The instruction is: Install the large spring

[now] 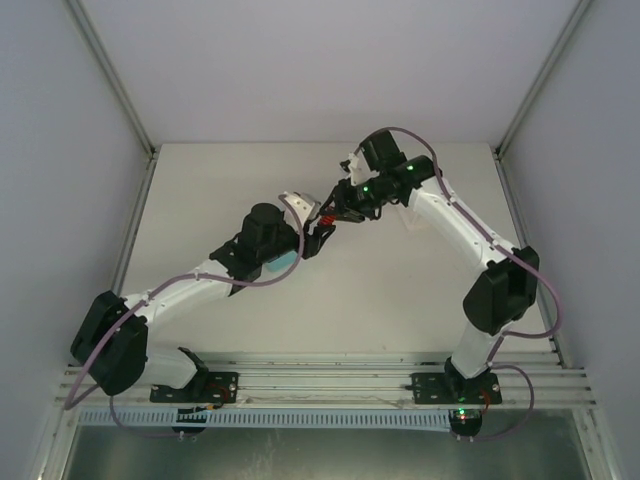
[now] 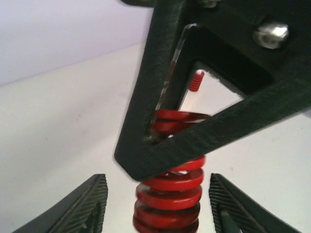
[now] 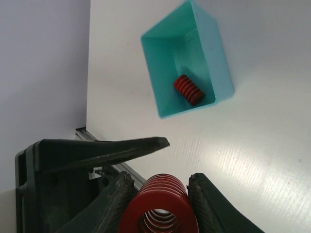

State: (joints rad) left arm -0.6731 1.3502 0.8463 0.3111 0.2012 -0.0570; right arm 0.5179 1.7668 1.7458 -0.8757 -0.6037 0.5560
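One spring [image 3: 158,208] in right end effector [image 3: 161,177]

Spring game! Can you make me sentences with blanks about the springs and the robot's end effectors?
1. The right end effector is shut on the big ____.
2. The left end effector is ____, its fingers clear of the big spring.
3. The bin holds ____ smaller spring.
4. Both springs are coloured ____.

Missing words: spring; open; one; red.
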